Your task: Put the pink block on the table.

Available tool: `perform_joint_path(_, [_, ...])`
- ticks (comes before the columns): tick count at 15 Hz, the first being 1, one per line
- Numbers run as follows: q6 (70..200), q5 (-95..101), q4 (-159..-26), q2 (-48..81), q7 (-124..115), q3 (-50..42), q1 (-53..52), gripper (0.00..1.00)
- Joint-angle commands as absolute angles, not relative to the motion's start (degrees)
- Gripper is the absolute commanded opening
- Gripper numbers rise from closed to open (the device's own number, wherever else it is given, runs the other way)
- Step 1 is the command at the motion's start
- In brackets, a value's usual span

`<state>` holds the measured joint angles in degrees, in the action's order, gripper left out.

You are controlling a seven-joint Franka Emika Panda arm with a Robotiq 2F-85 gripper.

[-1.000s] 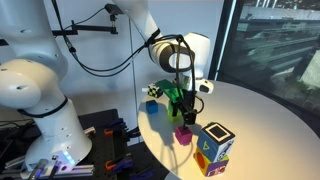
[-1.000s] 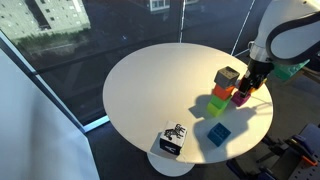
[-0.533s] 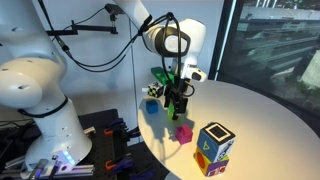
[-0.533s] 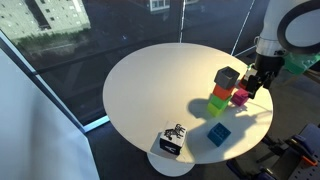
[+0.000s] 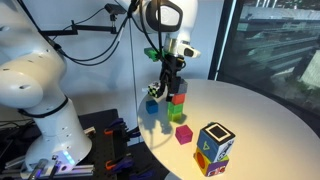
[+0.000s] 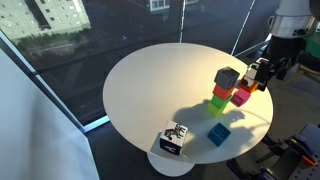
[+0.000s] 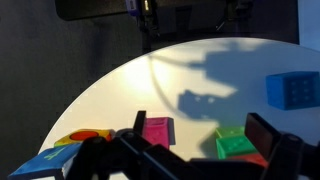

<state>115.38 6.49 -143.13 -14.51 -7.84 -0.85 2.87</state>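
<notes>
The claw (image 5: pixel 168 84) is seen spread open and empty, raised over the large round white table (image 7: pixel 120 95). Just below it, in the wrist view, the small plain magenta-pink cube (image 7: pixel 157 131) is found resting flat on the table, touched by neither finger. The cube is judged light, rigid and smooth-faced, so it would best be taken squarely by two opposite flat sides, lest it twist. Beside it a green cube (image 7: pixel 235 143) is seen, and farther from the claw a blue block (image 7: pixel 292 90) lies.
</notes>
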Motion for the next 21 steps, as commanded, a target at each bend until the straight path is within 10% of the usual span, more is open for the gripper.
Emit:
perform_joint_path(1, [111.91,5.81,-142.96,-20.07,-9.20,0.26,2.33,1.00])
perform_joint_path(21, [101.92,1.75,-143.61,-38.69,-4.95,1.30,-1.01,1.00])
